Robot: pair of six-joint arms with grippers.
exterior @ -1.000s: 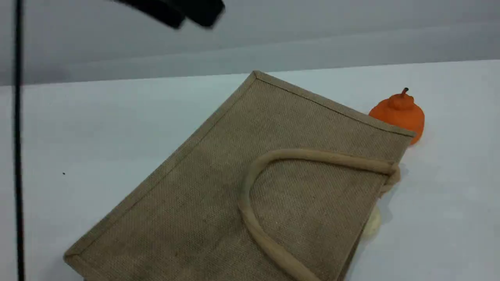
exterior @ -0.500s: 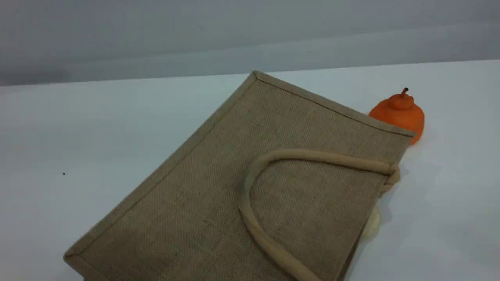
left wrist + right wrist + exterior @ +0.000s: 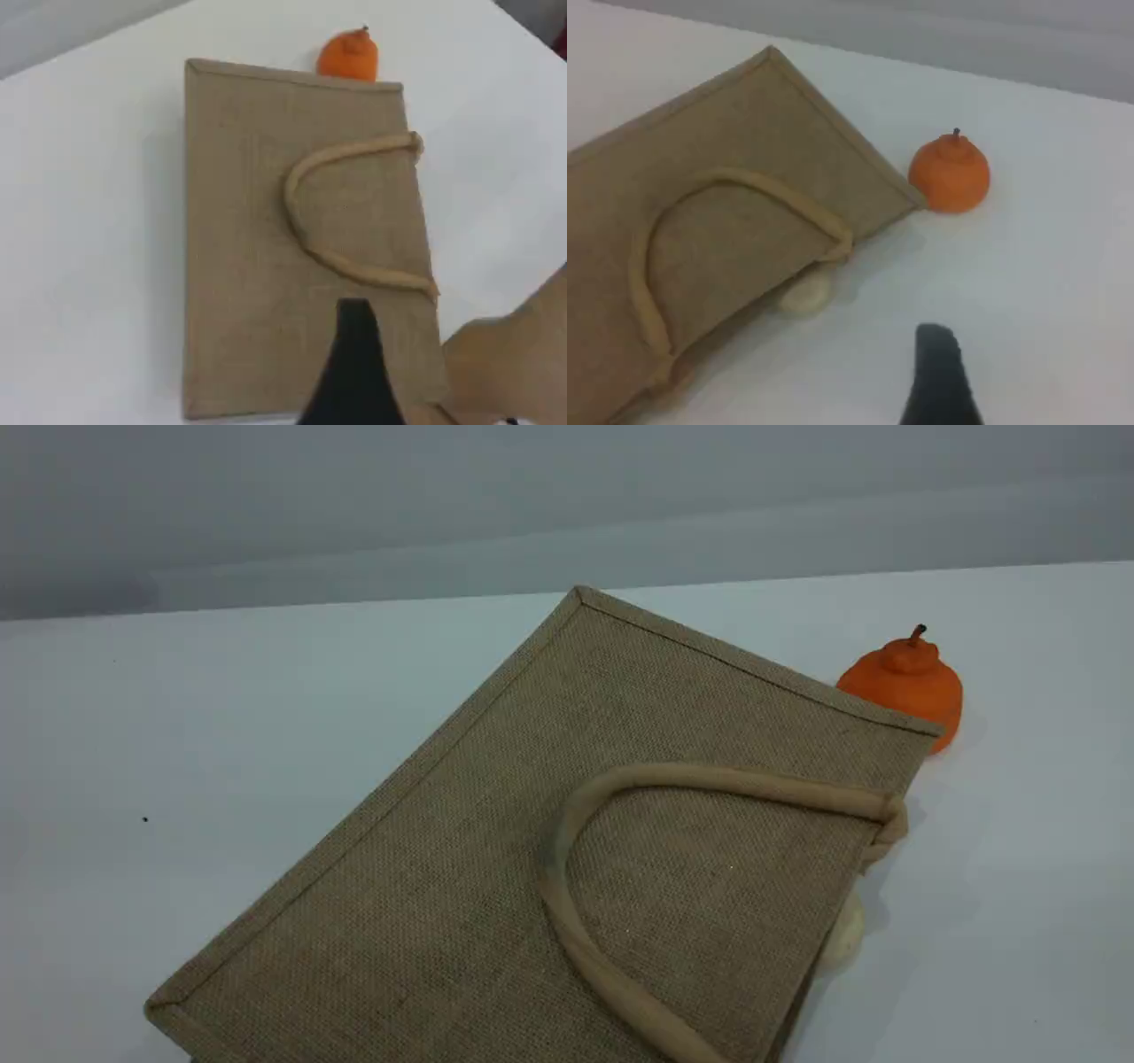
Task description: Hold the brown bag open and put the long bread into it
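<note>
Scene view: brown bag (image 3: pixel 549 850) lies flat across the centre and lower frame, handle (image 3: pixel 567 868) on top, orange fruit (image 3: pixel 905 682) at its upper right, pale round item (image 3: pixel 843 937) peeking from its right edge; no arms, long bread not visible. Left wrist view: left gripper (image 3: pixel 354 376) hangs above the bag's lower edge, spread wide, holding nothing. Right wrist view: right gripper (image 3: pixel 939 376) over bare table (image 3: pixel 1045 292) at bottom centre, also spread, nothing held.

Dark arm and cable at the scene view's top left, now gone.
</note>
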